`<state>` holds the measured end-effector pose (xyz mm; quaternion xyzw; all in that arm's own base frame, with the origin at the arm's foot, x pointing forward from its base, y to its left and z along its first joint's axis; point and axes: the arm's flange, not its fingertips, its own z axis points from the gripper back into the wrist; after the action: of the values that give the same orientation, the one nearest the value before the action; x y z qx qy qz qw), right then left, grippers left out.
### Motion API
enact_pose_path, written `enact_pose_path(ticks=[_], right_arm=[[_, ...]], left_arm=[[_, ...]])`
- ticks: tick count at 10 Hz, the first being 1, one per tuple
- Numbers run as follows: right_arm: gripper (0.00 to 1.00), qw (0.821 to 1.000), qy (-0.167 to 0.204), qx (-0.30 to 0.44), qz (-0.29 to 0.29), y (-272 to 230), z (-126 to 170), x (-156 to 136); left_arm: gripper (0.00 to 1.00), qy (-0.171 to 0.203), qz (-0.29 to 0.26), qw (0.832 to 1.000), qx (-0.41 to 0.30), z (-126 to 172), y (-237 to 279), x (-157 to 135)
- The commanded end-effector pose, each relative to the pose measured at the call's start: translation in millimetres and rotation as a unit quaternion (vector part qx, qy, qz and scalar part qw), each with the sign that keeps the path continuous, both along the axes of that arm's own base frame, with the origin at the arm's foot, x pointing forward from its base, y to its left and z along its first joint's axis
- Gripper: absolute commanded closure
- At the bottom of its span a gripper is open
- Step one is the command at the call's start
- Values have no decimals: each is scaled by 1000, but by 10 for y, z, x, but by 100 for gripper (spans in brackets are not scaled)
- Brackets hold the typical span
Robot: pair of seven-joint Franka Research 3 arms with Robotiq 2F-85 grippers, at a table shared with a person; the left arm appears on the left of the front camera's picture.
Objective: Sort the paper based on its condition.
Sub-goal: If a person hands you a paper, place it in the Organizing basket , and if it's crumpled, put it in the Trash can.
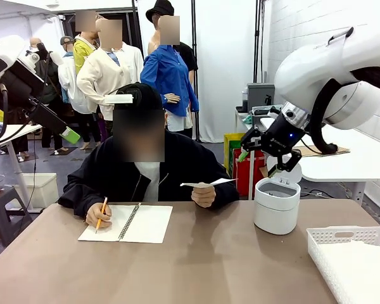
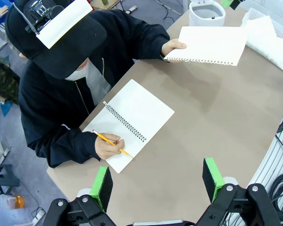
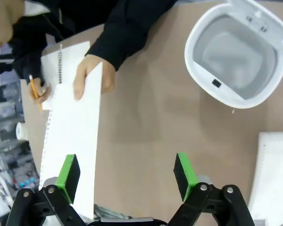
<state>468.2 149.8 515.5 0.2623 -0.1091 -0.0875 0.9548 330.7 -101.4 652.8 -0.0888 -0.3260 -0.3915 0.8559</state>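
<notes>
Green-padded right fingers [image 3: 125,175] are spread wide above the desk [image 3: 146,117]; a held paper sheet [image 2: 209,45] with its perforated edge is seen from the left wrist, whose fingers [image 2: 158,181] are also spread wide.

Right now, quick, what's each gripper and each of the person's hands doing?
Left gripper: open, empty.
Right gripper: open, empty.
Person's pencil hand: holding a pencil on the notebook.
Person's other hand: holding out a loose sheet.

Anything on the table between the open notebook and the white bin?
Only bare tabletop. In the front view, the person's hand holds a loose sheet up above that stretch, between the notebook and the bin.
</notes>
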Motion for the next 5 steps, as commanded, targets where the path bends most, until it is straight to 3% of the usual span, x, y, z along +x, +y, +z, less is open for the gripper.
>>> enact_pose_path(ticks=[1,2,5], right_arm=[[0,999,19,24,-29,126,-167,-9],[0,1000,0,0,0,0,0,0],[0,1000,0,0,0,0,0,0]], left_arm=[[0,1,8,1000,1,-3,-13,-11],[0,1,8,1000,1,-3,-13,-11],[0,1,8,1000,1,-3,-13,-11]])
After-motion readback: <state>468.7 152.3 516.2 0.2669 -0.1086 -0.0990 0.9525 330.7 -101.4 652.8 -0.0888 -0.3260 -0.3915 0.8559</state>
